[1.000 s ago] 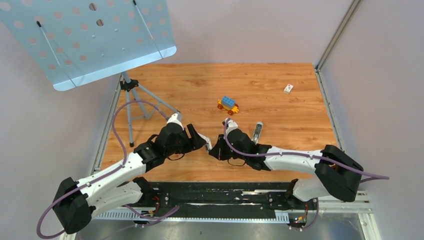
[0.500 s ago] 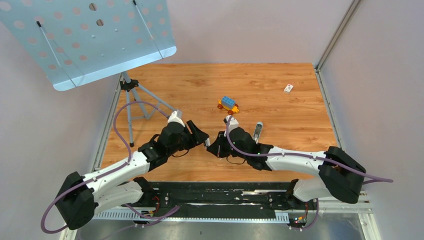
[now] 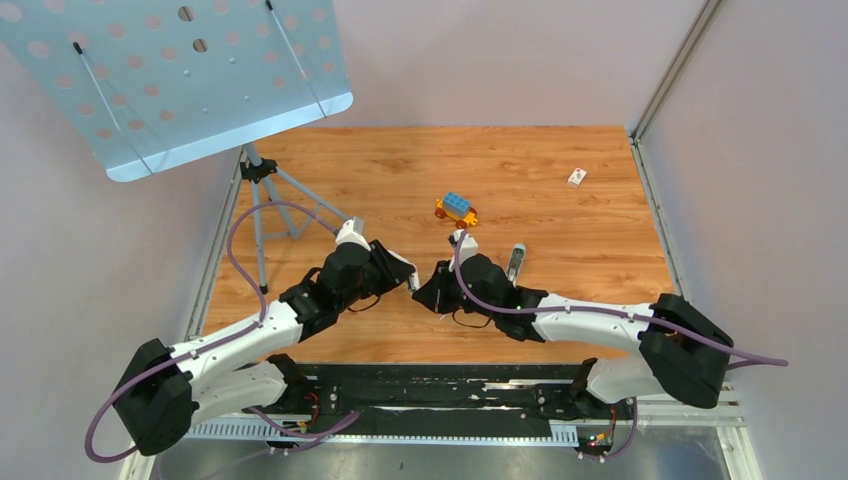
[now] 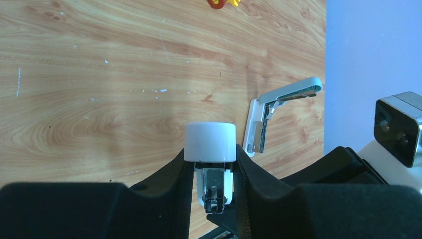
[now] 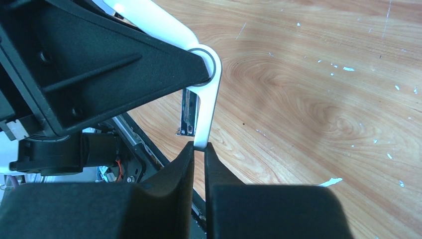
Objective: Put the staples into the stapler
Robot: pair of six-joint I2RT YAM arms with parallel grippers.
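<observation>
1. Two claws share the stapler (image 5: 208,94) just above the near middle of the worktop (image 3: 560,150). Your left claw (image 4: 212,154) is clamped on its rounded white end. Your right claw (image 5: 199,149) pinches the thin tip of its white cover.
2. You appear to be opening it. Hold the left grip steady and draw the cover tip away gently, so the metal channel (image 5: 188,113) is bared and faces up.
3. No staples can be made out in any view, so find them before releasing either grip.
4. Your left arm (image 3: 230,345) and right arm (image 3: 590,320) lie low, forearms converging tip to tip and elbows flared outward.
</observation>
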